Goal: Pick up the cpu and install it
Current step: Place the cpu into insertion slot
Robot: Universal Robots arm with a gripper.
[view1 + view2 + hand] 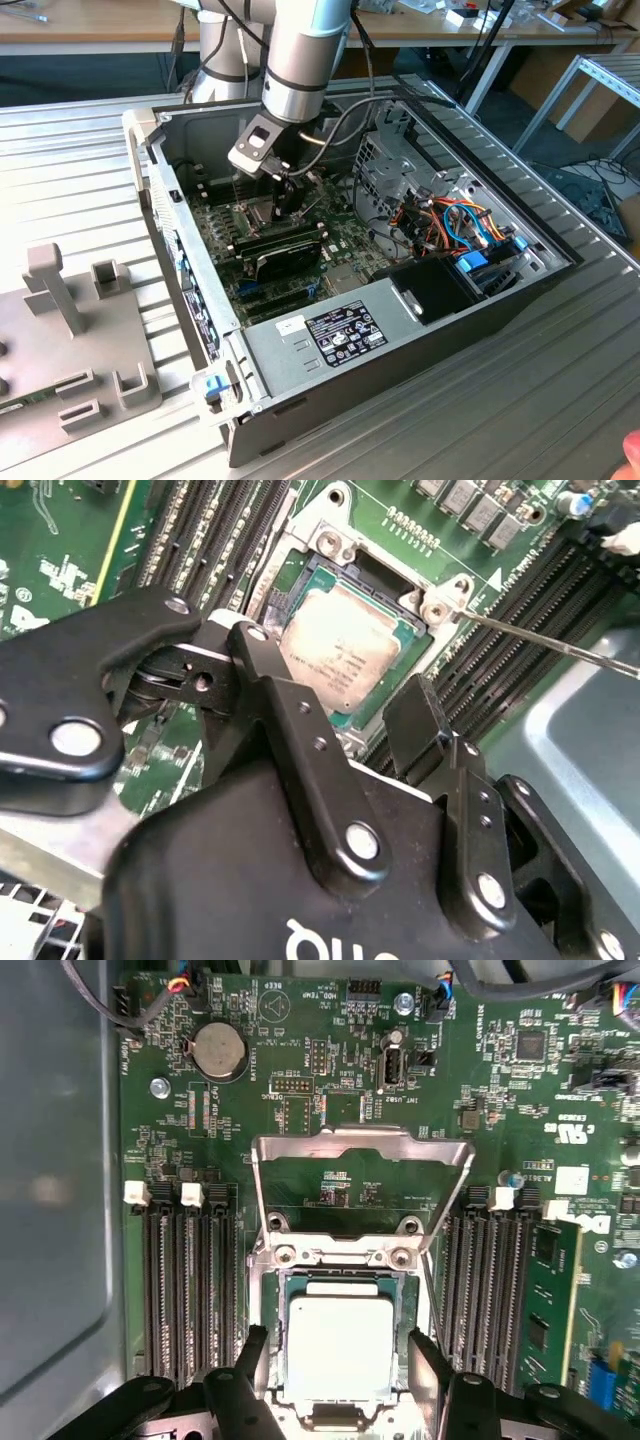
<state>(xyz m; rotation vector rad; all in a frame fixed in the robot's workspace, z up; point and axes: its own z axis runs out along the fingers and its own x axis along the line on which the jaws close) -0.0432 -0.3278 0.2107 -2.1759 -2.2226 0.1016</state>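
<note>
At the exterior view's lower left stood a grey fixture (80, 350) on the slatted table (560, 400). At the centre lay an open computer case (165, 215) with its motherboard (345, 245) facing up. From the upper centre the arm (300, 60) reached into the case, the gripper (283, 192) low over the board. Toward the exterior view's right sat the power supply (340, 330) and a tangle of coloured cables (455, 225). In both wrist views the cpu (338, 1345) lay flat in its socket, silver top up, between the banks of memory slots (190, 1290), and the hinged metal frame (360, 1145) was swung up clear of it. The gripper's fingers (252, 1355) were spread apart, one on each side of the cpu, holding nothing. In the first wrist view a strip of socket showed between each finger and the chip's edge.
</note>
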